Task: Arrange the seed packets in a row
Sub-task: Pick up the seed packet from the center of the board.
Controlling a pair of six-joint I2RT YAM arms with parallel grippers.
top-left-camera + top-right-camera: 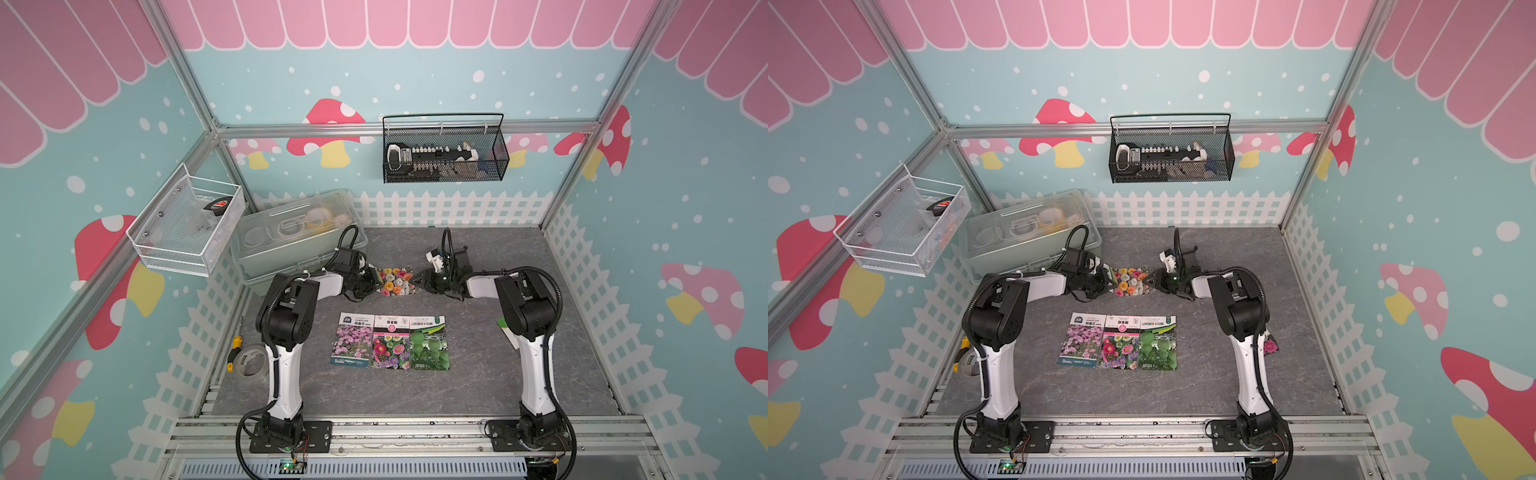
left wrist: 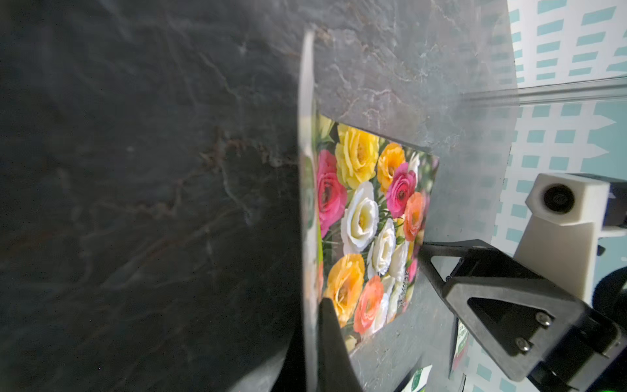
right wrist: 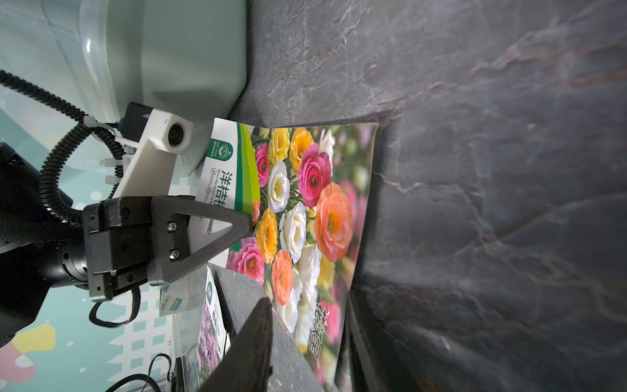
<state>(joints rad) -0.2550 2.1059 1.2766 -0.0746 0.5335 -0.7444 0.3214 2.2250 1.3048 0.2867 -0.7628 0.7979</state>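
3 seed packets lie in a row; the left gripper clamps the rose packet, the right gripper flanks its other end, grip unclear, and a 5th packet waits.

And there we had it: our left gripper clamped tight on the rose seed packet by its white label edge, that edge standing up off the grey table. Our right gripper sat at the opposite edge, white wrist camera behind it.
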